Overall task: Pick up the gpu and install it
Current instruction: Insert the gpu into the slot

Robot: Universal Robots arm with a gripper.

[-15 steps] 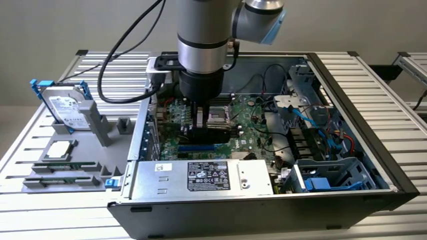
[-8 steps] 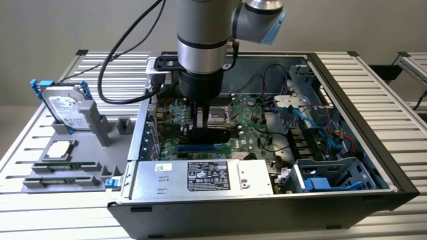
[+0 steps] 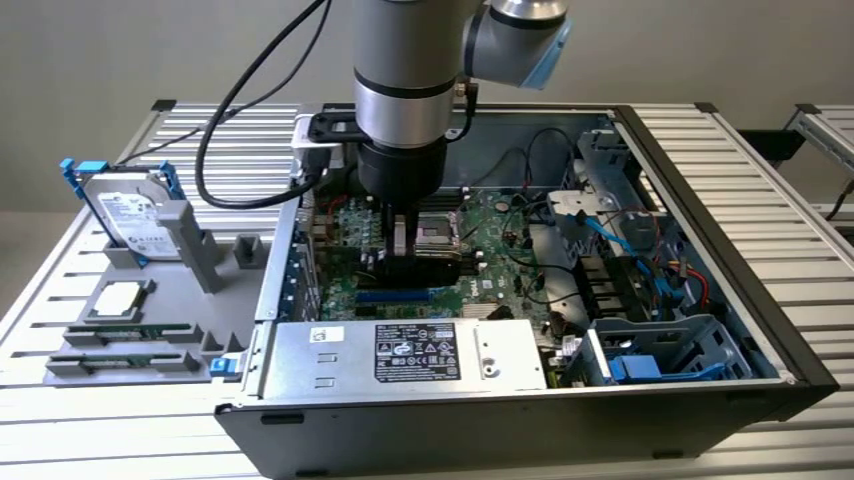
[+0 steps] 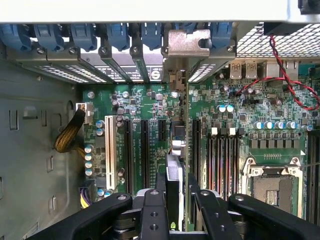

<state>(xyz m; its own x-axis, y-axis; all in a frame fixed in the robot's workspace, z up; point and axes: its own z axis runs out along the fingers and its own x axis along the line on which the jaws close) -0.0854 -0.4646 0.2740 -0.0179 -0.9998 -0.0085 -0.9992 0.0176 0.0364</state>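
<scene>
Your arm point(image 3: 400, 70) comes almost straight down into the open computer case point(image 3: 747, 300), wrist vertical. Its jaws are clenched on the gpu point(image 4: 173, 182), which shows edge-on between the two black fingers point(image 4: 151, 215). The card stands on its long edge, low over the green motherboard point(image 4: 145, 100) and in line with the long black slots there; you cannot tell whether it touches one. Ahead of the jaws, at the card's far end, a silvery bracket point(image 4: 187, 42) sits against the case's rear wall among the blue slot clips point(image 4: 115, 32). Just to one side of the jaws lies the bare CPU socket point(image 4: 272, 187). In the exterior view the power supply point(image 3: 400, 355) lies nearer the camera than the jaws. Well away from them, outside the case, a hard drive point(image 3: 134, 215) stands upright in a grey holder point(image 3: 200, 250). Everything rests on a desk point(image 3: 747, 150) of ribbed metal slats, with a plain grey wall behind.
</scene>
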